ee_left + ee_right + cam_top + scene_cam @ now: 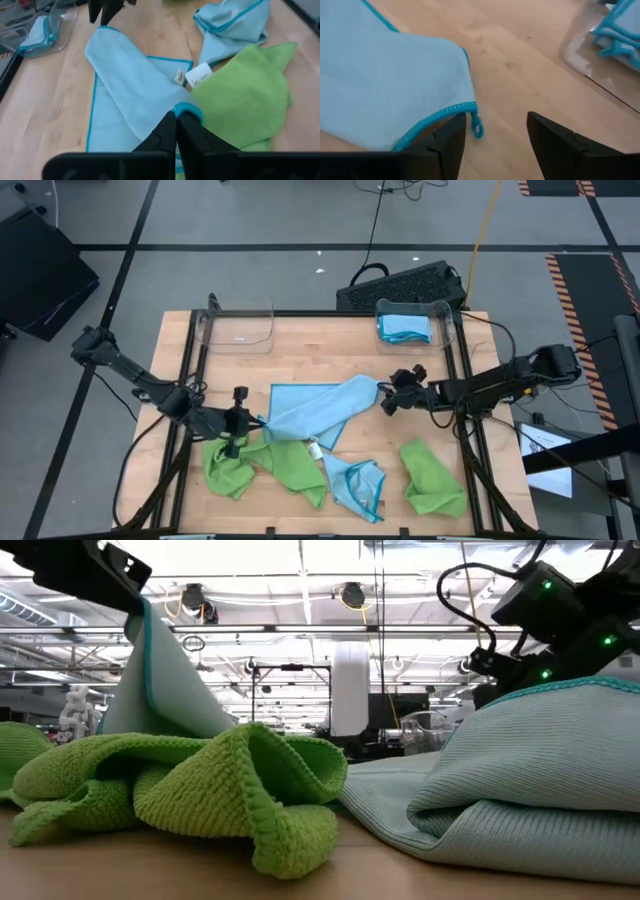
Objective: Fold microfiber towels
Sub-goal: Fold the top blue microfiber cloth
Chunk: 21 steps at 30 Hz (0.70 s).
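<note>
In the high view, the light blue towel point(315, 412) lies half folded at the centre of the wooden table point(320, 345), one flap doubled over toward its right end. The left gripper point(240, 423) sits at that towel's left corner, beside a crumpled lime green towel point(265, 465); the right gripper point(398, 392) sits just off the towel's right end. A second blue towel point(357, 485) and another green towel point(432, 477) lie nearer the front edge than the central towel, and folded blue towels point(403, 328) rest in a clear bin point(445, 320) behind it. The low view shows the blue towel's corner lifted at the left above the green heap. The left wrist view shows the left gripper clenched on the blue towel's teal-edged corner point(186, 111). The right wrist view shows the right gripper released, its fingers point(555, 142) spread, the towel's hem loop point(476, 127) lying free between them. In judgement, the first fold is under way: the right side has been laid down, and the next move calls for the right gripper to regrasp the towel's right end while the left gripper keeps holding its corner.
</note>
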Motion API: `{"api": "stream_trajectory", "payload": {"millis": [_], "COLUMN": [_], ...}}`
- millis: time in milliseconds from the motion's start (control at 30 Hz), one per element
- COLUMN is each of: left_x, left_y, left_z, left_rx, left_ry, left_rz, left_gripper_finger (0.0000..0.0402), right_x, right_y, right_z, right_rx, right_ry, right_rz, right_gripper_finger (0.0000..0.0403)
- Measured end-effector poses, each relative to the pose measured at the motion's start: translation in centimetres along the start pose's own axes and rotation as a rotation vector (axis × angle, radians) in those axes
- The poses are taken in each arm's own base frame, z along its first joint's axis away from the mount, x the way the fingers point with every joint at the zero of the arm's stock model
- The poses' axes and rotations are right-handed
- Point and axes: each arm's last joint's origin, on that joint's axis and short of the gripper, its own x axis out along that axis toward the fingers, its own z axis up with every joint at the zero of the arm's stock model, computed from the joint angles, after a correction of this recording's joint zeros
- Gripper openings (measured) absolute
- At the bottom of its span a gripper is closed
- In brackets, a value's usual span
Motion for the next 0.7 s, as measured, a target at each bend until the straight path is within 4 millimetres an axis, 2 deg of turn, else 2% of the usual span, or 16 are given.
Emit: {"api": "stream_trajectory", "payload": {"millis": [133, 233, 467, 600, 700], "left_x": [0.4, 0.5, 0.7, 0.8, 0.8], "left_y": [0.4, 0.8, 1.3, 1.5, 1.6], "left_z": [0.0, 0.0, 0.0, 0.0, 0.0], "left_rx": [-0.009, -0.019, -0.020, -0.020, -0.020], "left_ry": [0.013, 0.016, 0.022, 0.023, 0.023], "left_rz": [0.027, 0.044, 0.069, 0.076, 0.082], "left_gripper_finger": [0.0007, 0.0005, 0.0004, 0.0010, 0.0011], "right_x": [-1.0, -1.9, -3.3, -2.6, -1.7], "right_y": [-0.2, 0.4, 4.1, 6.2, 8.6], "right_z": [0.6, 1.1, 1.3, 0.3, 0.2], "right_rx": [0.063, 0.046, -0.129, -0.235, -0.337], "right_ry": [-0.024, -0.055, -0.159, -0.120, -0.083], "right_rz": [0.032, 0.150, 0.517, 0.624, 0.674], "right_gripper_finger": [0.0207, 0.0204, 0.0201, 0.0201, 0.0201]}}
